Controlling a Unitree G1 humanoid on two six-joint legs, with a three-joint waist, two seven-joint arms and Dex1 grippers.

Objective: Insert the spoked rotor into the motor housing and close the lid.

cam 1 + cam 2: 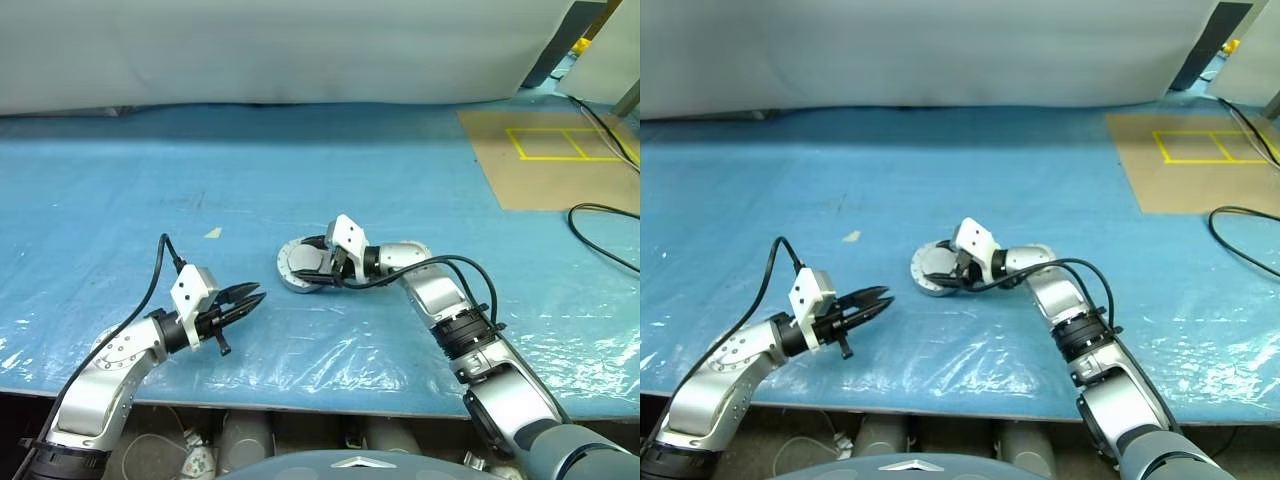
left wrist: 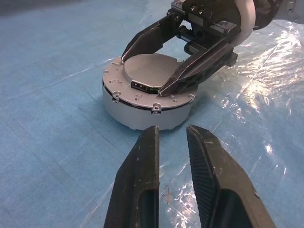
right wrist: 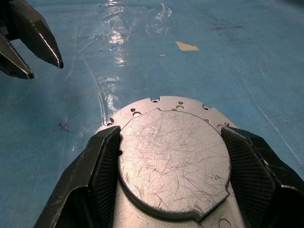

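the lid (image 3: 173, 164) sits on the motor housing (image 2: 142, 111) mid-table, the right gripper (image 1: 322, 262) grasping the lid's raised disc on both sides. the left gripper (image 1: 250, 300) hangs nearby, empty, fingers slightly apart. i'd press down evenly, keeping the lid flush all round.

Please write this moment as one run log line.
right pincer: around lid on housing | left pincer: empty, apart | surface: blue sheet
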